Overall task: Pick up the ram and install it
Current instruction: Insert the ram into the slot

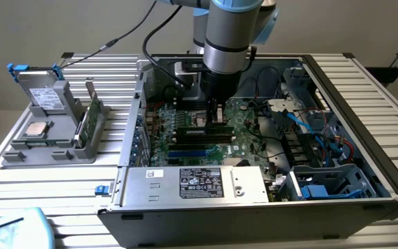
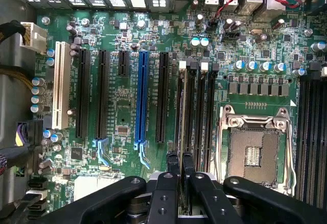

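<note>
**Item:** the ram (image 2: 179, 141).

**Location:** inside the open computer case (image 1: 387, 155) on the table (image 1: 54, 181), over the motherboard (image 2: 117, 111). It showed edge-on as a thin dark line running out from between the fingers (image 2: 172, 163). The line followed the memory slot nearest the expansion slots, just beside the empty processor socket (image 2: 253, 155). Taking this line for the ram was a judgement, as the edge was too thin to confirm.

**Fingers:** drawn narrow, nearly together, pinching that edge from both sides. The arm (image 1: 233, 31) stood upright above the board.

**Step in hand, as judged:** installation. The pick-up was done and the stick was lined up with its slot. Whether it touched or had entered the slot could not be told.

**Next move, as judged:** it called for a straight downward press, with the stick kept square to the slot and the end clips free to catch.

**Also present:**
- a grey holder (image 1: 19, 155) at the exterior view's left, carrying a drive (image 1: 45, 96), a square silver chip (image 1: 37, 128) and a green board (image 1: 91, 122) on edge
- a power supply (image 1: 199, 182)
</note>
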{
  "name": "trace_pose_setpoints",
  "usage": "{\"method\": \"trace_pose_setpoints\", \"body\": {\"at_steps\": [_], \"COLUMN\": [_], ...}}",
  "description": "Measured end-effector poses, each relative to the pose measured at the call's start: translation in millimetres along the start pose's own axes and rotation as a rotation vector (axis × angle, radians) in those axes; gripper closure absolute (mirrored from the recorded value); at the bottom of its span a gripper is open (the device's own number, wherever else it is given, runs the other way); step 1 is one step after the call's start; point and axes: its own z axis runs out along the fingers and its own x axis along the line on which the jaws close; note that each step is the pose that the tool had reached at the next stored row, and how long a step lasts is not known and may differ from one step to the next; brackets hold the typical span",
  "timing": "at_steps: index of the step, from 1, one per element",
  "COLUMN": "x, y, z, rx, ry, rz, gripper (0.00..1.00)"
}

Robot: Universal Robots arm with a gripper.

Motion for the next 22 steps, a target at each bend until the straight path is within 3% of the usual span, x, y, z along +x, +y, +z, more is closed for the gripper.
{"method": "trace_pose_setpoints", "body": {"at_steps": [9, 22], "x": [-0.2, -1.8], "y": [0.0, 0.1], "z": [3.7, 11.6], "rx": [0.0002, -0.0004], "ry": [0.0045, 0.0159], "rz": [-0.011, -0.016], "gripper": [0.86, 0.86]}}
